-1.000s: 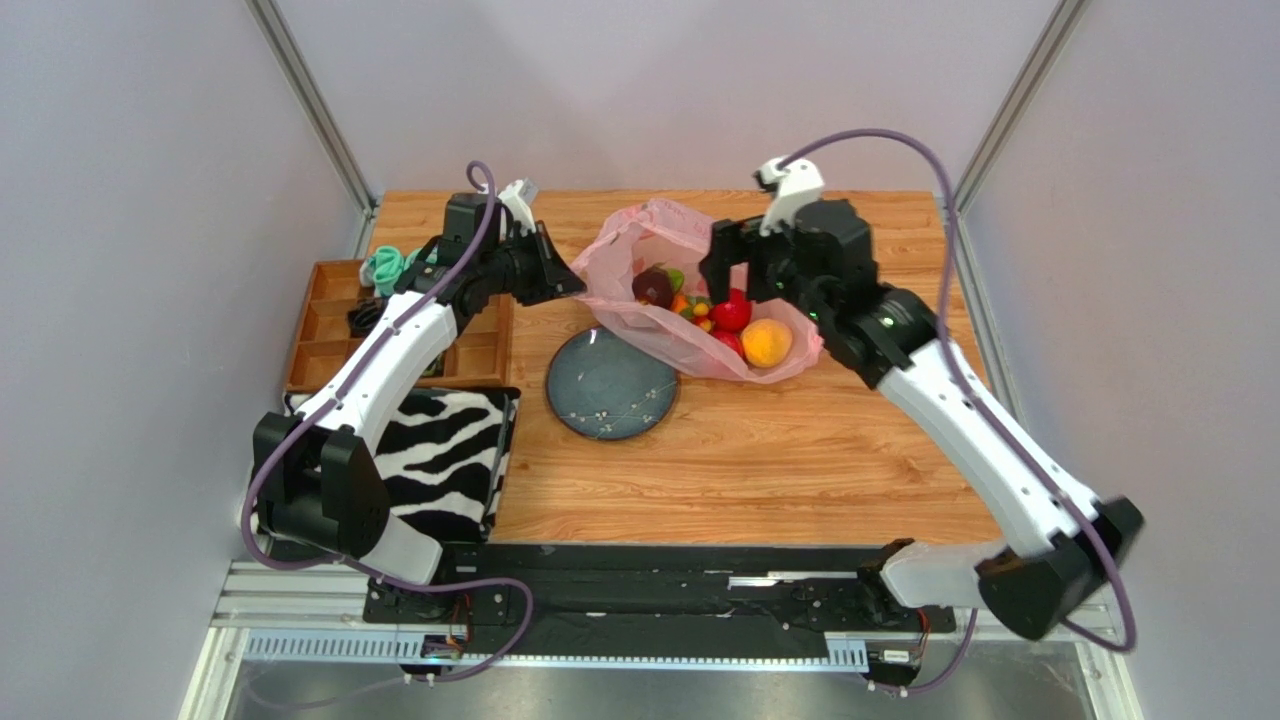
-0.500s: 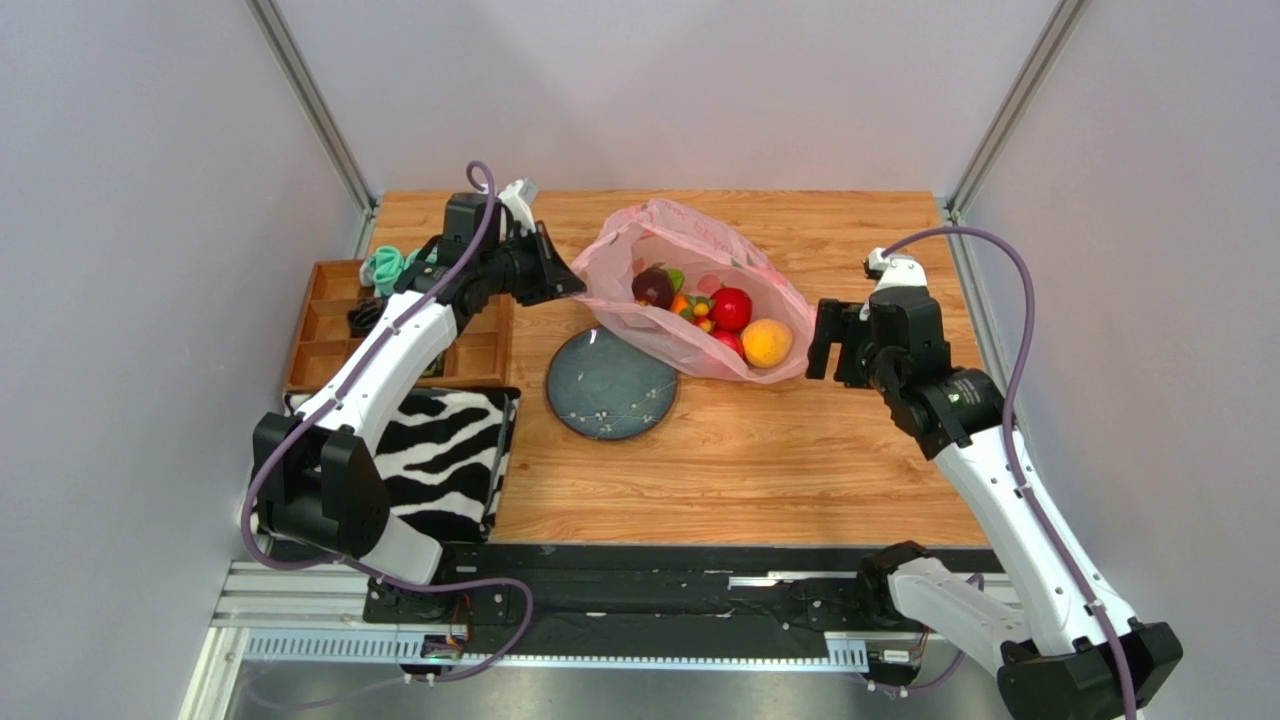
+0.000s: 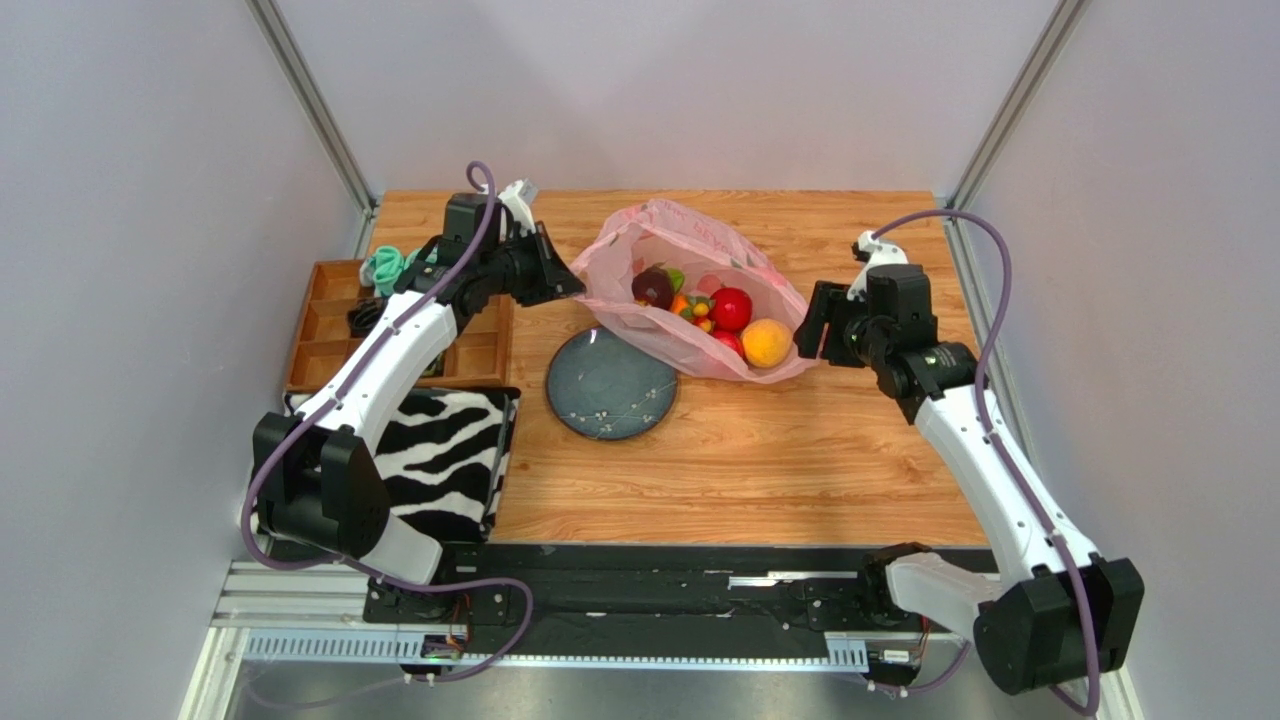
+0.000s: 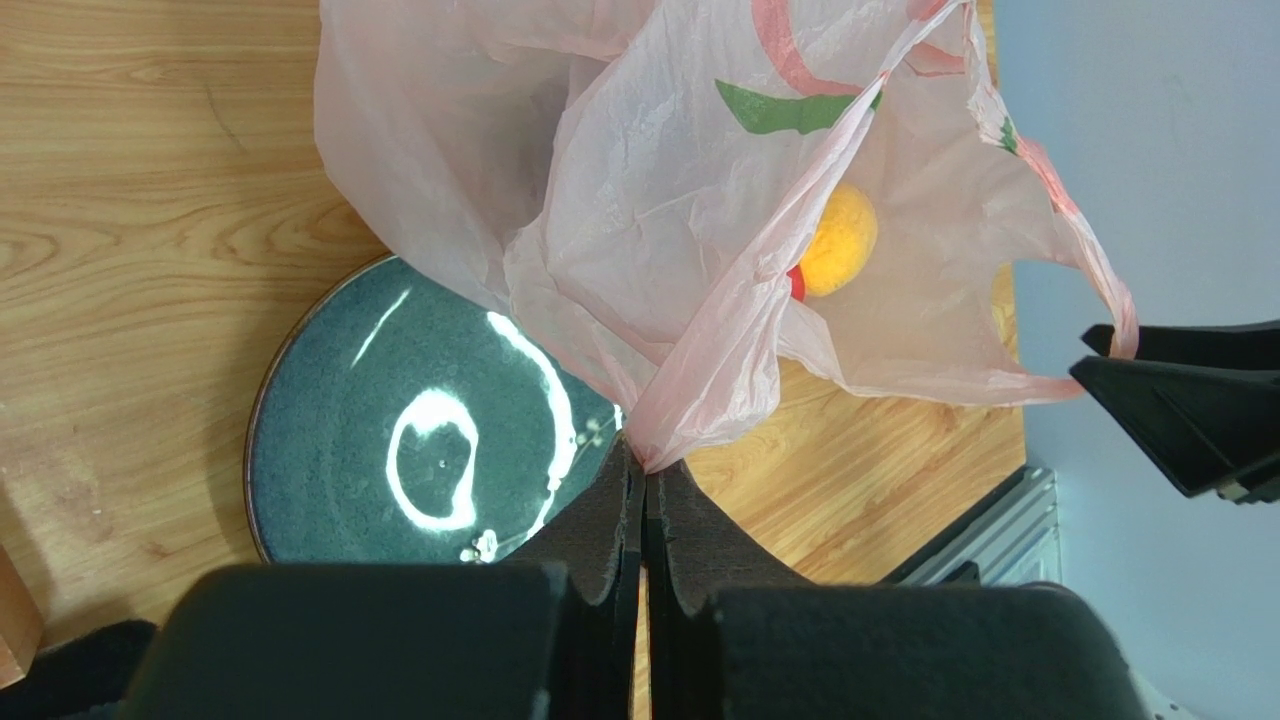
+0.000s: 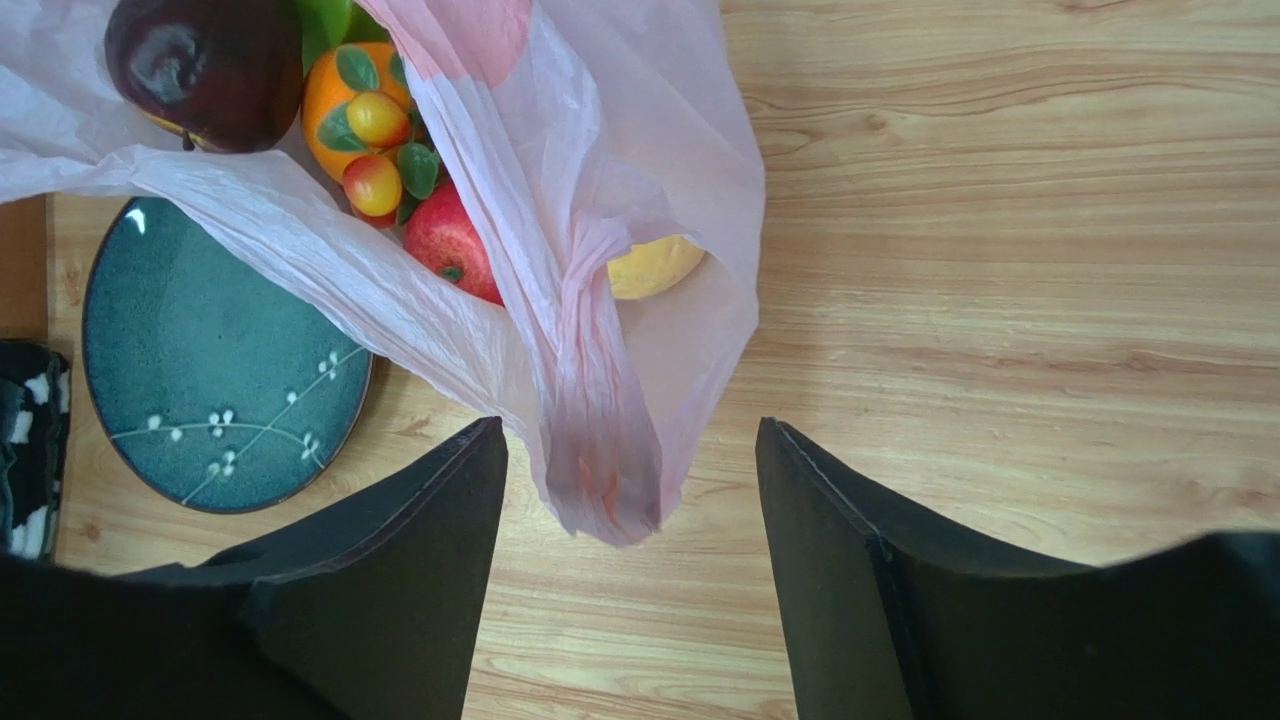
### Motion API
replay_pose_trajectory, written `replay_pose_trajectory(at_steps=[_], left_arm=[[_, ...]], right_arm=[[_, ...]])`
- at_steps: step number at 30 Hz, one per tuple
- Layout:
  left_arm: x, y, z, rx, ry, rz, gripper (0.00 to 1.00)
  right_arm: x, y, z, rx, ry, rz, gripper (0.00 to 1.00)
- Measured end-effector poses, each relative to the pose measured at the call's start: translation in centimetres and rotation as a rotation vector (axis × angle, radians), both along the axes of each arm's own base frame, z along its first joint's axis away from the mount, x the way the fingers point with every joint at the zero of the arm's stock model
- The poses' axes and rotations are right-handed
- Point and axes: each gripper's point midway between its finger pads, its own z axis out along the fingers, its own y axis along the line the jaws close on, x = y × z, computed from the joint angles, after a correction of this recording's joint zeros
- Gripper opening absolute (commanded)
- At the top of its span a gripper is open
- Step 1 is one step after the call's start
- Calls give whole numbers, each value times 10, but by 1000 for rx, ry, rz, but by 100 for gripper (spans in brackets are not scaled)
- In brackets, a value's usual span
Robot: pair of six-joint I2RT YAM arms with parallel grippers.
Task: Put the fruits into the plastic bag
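The thin translucent pink plastic carrier bag (image 3: 661, 240) carries print, but none of it can be read. The left wrist view shows only a green streak and a red curve on the crumpled film (image 4: 661, 225). The round dark blue-green plate (image 3: 609, 393) bears a white blossom-branch drawing and no writing.

The bag lies on the wooden counter (image 3: 751, 465) at mid-back, its mouth open upward and all the fruit inside it. The plate touches its near left side.

One dark purple fruit (image 5: 203, 60), one orange (image 5: 338, 90) with green leaves, and two red fruits (image 5: 451, 240) can be counted. One yellow-orange peach (image 5: 654, 267) is half veiled by film. The green fruit (image 5: 323, 18) is only a sliver, cut off by the frame edge. Two small berries (image 5: 371, 183) show, and any more are hidden.

The left tool (image 4: 646, 473) is clamped tight on a gathered fold of the bag's left edge. The right tool (image 5: 631, 428) stands with jaws apart at the bag's right end. A hanging lobe of the bag sits between the fingers, and neither finger touches it.

One zebra-striped cloth (image 3: 436, 450) and one wooden compartment tray (image 3: 323, 323) sit at the far left. The tray's contents are too small to make out.
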Motion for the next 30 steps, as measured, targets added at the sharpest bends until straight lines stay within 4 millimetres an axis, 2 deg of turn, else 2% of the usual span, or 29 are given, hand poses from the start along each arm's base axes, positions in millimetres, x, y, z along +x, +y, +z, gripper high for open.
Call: replay_pose_trajectory(at_steps=[2, 6, 8, 10, 12, 14, 16, 18, 19, 21, 23, 25, 28, 30], left_arm=[[0, 0, 0, 1, 2, 0, 0], [-1, 1, -1, 4, 9, 2, 0], [-1, 1, 3, 3, 8, 4, 0], [1, 0, 14, -5, -7, 6, 0], [6, -2, 34, -24, -41, 13, 0], [14, -4, 66, -53, -104, 24, 0], [20, -5, 105, -88, -185, 34, 0], [26, -5, 152, -126, -286, 41, 0], [28, -4, 174, -144, -339, 45, 0], [34, 0, 205, -166, -412, 52, 0], [46, 2, 218, -177, -449, 61, 0], [61, 3, 213, -172, -448, 72, 0], [89, 0, 182, -148, -391, 67, 0], [106, -6, 147, -133, -323, 48, 0]], right_arm=[[3, 4, -9, 7, 24, 14, 50], [7, 11, -22, 20, 77, 41, 0], [12, 13, -19, 17, 87, 54, 0], [22, 15, 0, 17, 67, 55, 0], [37, 17, 34, 19, 6, 59, 0], [56, 19, 90, 24, -118, 56, 0], [70, 19, 155, 35, -278, 52, 0], [77, 17, 202, 38, -395, 43, 0], [82, 15, 225, 37, -453, 33, 0], [92, 12, 251, 34, -525, 15, 0], [105, 9, 258, 28, -553, 0, 0], [122, 8, 247, 16, -537, -11, 0], [145, 8, 210, -12, -458, -19, 0], [155, 6, 178, -38, -387, -27, 0]])
